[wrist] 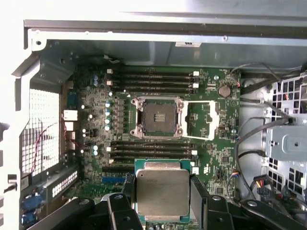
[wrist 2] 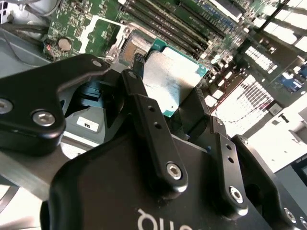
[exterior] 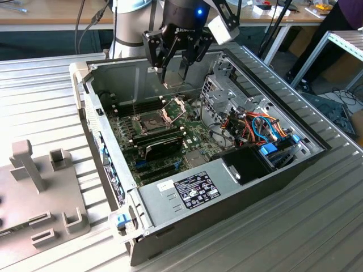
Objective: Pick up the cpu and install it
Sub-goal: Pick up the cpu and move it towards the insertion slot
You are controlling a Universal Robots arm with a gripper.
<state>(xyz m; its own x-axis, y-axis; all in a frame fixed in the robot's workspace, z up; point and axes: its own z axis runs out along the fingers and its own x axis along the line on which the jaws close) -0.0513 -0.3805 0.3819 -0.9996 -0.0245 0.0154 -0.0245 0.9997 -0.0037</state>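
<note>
Two fingers of our claw (exterior: 174, 78) clamp the cpu (wrist: 162, 191) by opposite edges, flat above the motherboard (wrist: 216, 160), far in the case (exterior: 238, 205), so it meets the open socket (wrist: 157, 117) squarely, we judge.

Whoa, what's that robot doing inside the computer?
A robot arm's black gripper is clamped on a small flat square cpu with a silvery-grey metal top, holding it above the green motherboard inside an open grey metal computer case. The dark square socket is bare, its hinged metal frame flipped open. The chip isn't in yet.
</note>
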